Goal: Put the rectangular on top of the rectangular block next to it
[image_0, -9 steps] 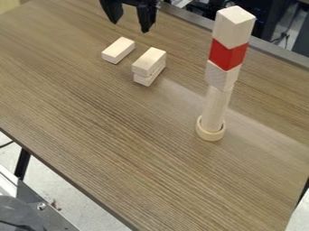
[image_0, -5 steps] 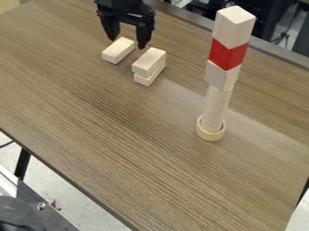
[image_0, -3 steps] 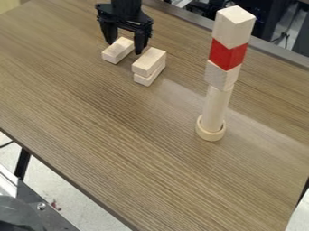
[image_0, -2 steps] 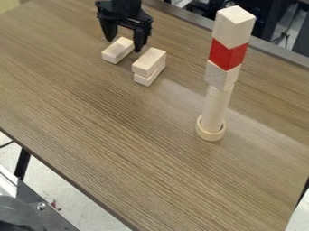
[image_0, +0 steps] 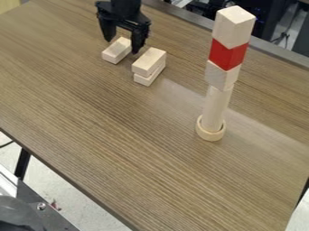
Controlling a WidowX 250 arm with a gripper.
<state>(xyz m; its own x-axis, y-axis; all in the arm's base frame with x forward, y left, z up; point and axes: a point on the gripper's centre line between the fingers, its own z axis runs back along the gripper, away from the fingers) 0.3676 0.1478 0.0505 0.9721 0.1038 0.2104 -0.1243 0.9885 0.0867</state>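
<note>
The tool point(image_0: 122, 45) hangs with its fingers spread wide and holding nothing, apparently to straddle the single block point(image_0: 117, 50) flat on the table point(image_0: 120, 117). That block lies just beside the stacked pair point(image_0: 149, 66), presumably its intended perch.

End effector point(image_0: 122, 46) at top, fingers spread, over lone pale rectangular block point(image_0: 116, 51); one finger near the gap toward the two-block stack. Stack just beside: upper block point(image_0: 148, 62) lying on lower block point(image_0: 150, 78), both pale wood. Tower stands apart on worktop point(image_0: 120, 131): ring point(image_0: 210, 135) round the base of upright cylinder point(image_0: 215, 108), then pale block point(image_0: 220, 76), red block point(image_0: 227, 54), pale top block point(image_0: 233, 28).
</note>
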